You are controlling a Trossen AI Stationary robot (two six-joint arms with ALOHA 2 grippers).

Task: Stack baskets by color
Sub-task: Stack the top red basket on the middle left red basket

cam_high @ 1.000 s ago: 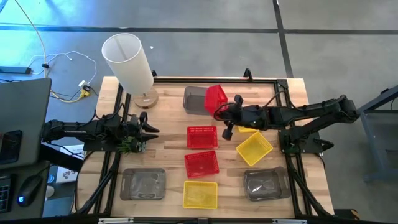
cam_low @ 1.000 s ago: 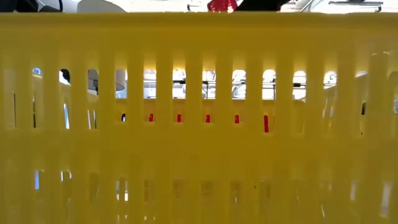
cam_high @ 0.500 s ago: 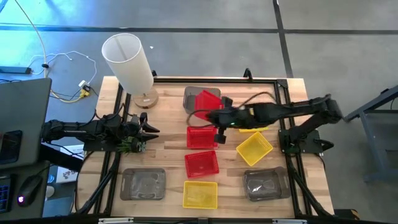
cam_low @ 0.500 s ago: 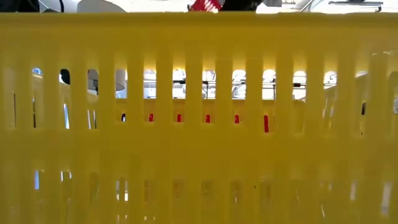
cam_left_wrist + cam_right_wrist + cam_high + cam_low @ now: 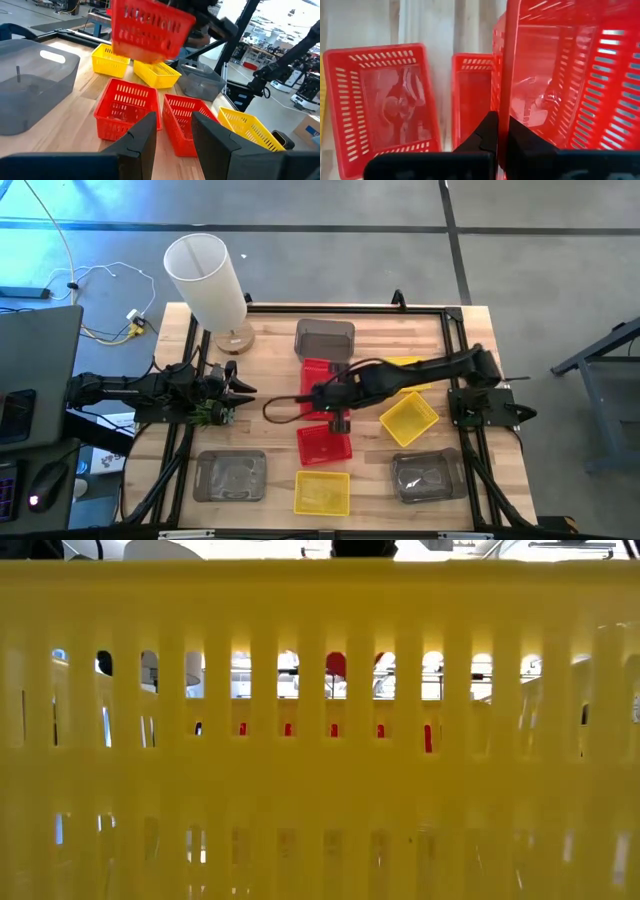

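The right gripper (image 5: 497,131) is clamped on the wall of a red perforated plastic basket (image 5: 150,27), carried above a matching red basket (image 5: 126,109) on the table. Level the held basket, align its walls with that one, then lower it straight in. The left gripper (image 5: 172,132) waits open near the table's left edge.

You have nine baskets in all and one white cylinder (image 5: 205,272). Count three red baskets: the raised red basket (image 5: 150,27) and two red ones on the table (image 5: 125,107) (image 5: 187,125). Count three yellow baskets (image 5: 322,492) (image 5: 408,420) (image 5: 412,363), all well apart from the white cylinder. Count three grey baskets: one grey basket (image 5: 325,338) near the white cylinder, and two more grey ones (image 5: 230,476) (image 5: 428,476) far from it.
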